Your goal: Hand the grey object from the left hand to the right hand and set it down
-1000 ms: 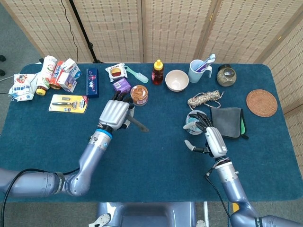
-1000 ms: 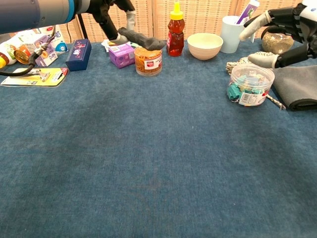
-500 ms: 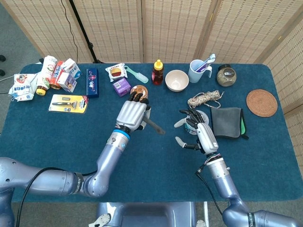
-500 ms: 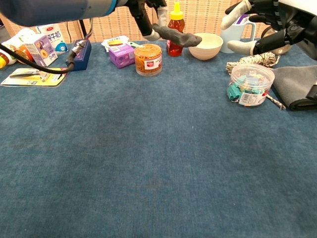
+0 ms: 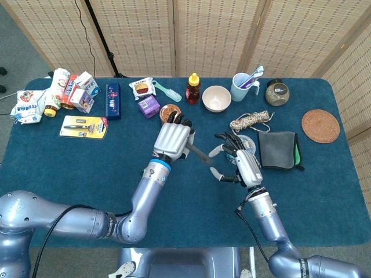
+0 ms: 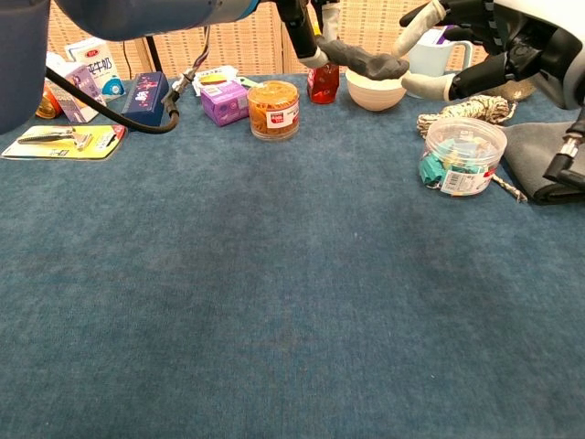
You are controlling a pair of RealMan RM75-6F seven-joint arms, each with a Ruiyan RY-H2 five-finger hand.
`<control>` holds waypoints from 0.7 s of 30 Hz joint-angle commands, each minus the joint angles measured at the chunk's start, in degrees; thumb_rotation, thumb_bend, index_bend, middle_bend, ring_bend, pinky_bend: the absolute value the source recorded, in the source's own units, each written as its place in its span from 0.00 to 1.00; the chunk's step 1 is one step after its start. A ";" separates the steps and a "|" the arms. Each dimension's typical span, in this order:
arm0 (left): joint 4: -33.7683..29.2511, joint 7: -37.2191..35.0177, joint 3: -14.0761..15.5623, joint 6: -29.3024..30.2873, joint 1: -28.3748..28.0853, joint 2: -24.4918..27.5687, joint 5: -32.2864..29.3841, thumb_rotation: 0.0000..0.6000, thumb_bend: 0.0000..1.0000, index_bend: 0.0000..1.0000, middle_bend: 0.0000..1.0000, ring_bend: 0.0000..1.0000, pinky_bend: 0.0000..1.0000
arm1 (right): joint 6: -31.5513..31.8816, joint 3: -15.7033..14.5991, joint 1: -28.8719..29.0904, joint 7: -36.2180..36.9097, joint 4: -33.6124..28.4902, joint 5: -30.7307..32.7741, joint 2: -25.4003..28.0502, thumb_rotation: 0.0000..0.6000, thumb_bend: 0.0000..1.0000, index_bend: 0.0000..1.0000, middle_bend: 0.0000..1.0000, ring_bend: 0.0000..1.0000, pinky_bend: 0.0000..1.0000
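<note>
Nearest the cameras, the blue table covering (image 6: 274, 320) lay bare beneath the exchange point, so a dropped item would have fallen onto it from above.

The left hand (image 5: 173, 138) held the grey object (image 6: 364, 59) by one end, raised clear of the table. The object's free end projected toward the right hand (image 5: 239, 162), which was spread wide and held nothing. In the chest view the tip of the object lay between the right hand's upper and lower fingers (image 6: 411, 38); whether it touched them could not be determined.

Judged risks at this stage:

- Premature release. If the left hand let go before the right hand closed, the object would likely drop.
- Shallow grip. Only the tip appeared to be within reach of the right hand. A grip on that short length could allow the object to pivot or slip out.
- Misalignment. The object sat at an angle. If the right hand closed off-line, its fingers could push the object aside rather than enclose it.

Just behind and below the right hand stood a clear plastic tub (image 6: 461, 155), with a coil of rope (image 5: 250, 121) and a folded grey cloth (image 5: 278, 149) near it. A low set-down path could strike these. Farther back, a bowl (image 5: 216, 98) and a honey bottle (image 5: 193, 88) stood well apart from the handover.
</note>
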 commanded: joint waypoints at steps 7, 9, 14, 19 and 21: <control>-0.31 0.83 -0.15 0.96 -0.79 -1.11 0.03 1.00 0.50 0.76 0.27 0.08 0.00 | 0.33 0.40 0.41 -1.01 0.66 1.15 -1.36 1.00 0.32 0.50 0.19 0.06 0.00; -0.45 0.91 -0.24 1.09 -0.83 -1.15 0.04 1.00 0.50 0.76 0.27 0.08 0.00 | 0.35 0.42 0.41 -0.99 0.78 1.27 -1.45 1.00 0.32 0.50 0.19 0.06 0.00; -0.81 1.16 -0.09 1.20 -0.83 -1.16 0.38 1.00 0.50 0.76 0.27 0.07 0.00 | 0.10 0.39 0.52 -1.23 0.86 1.66 -1.56 1.00 0.32 0.50 0.20 0.07 0.00; -0.89 1.14 0.12 1.36 -0.64 -1.15 0.84 1.00 0.50 0.76 0.27 0.07 0.00 | -0.12 0.17 0.54 -1.07 0.83 1.58 -1.53 1.00 0.32 0.47 0.20 0.07 0.00; -0.78 1.10 0.20 1.40 -0.57 -1.19 1.01 1.00 0.50 0.76 0.27 0.07 0.00 | -0.21 0.13 0.57 -0.99 0.71 1.53 -1.50 1.00 0.32 0.46 0.19 0.07 0.00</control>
